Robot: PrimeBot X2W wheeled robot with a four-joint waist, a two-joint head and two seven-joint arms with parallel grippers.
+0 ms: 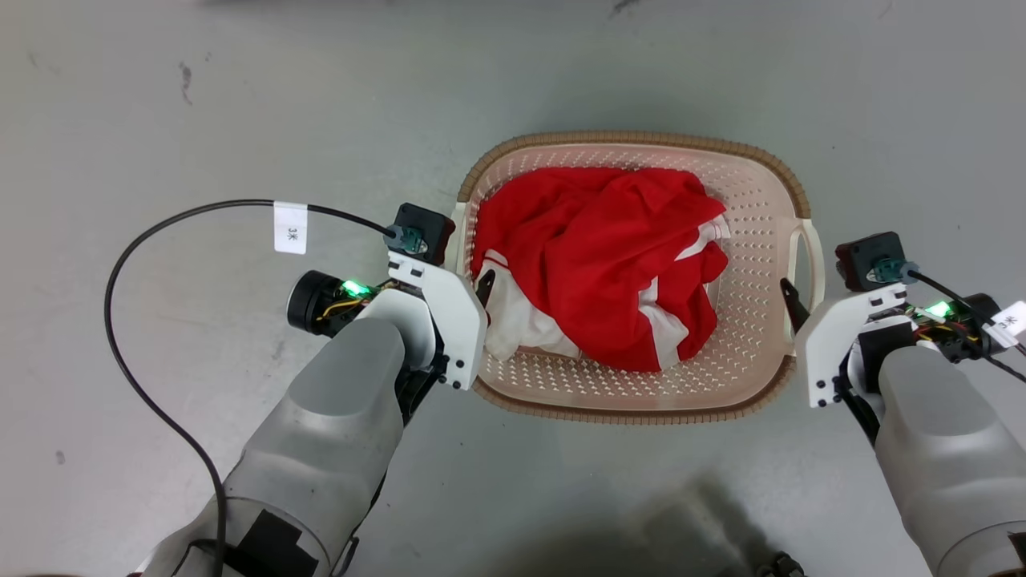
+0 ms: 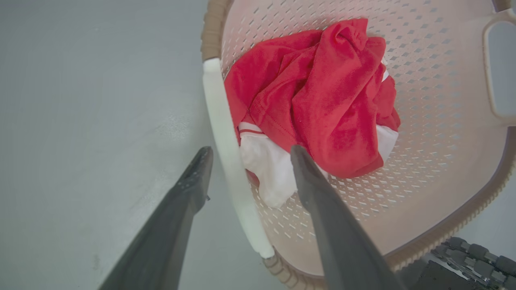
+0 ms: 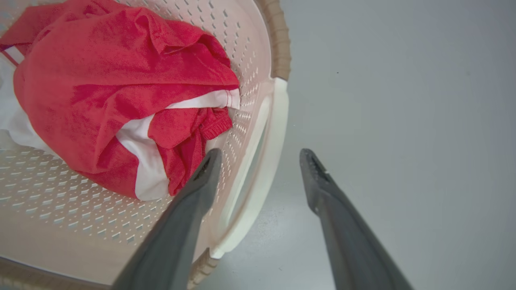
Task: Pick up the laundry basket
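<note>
Left forearm (image 1: 337,417) and right forearm (image 1: 938,425) stretched forward and down, pale grey, set well apart, left gripper (image 2: 250,150) with both dark fingers spread wide, right gripper (image 3: 261,153) spread the same, a green light lit at each wrist

I count one laundry basket (image 1: 753,320), two white handles (image 1: 809,256), one red-and-white garment (image 1: 593,256), plus my two: left tool (image 2: 250,150), right tool (image 3: 260,152), two dark fingers (image 2: 177,209) each.
</note>
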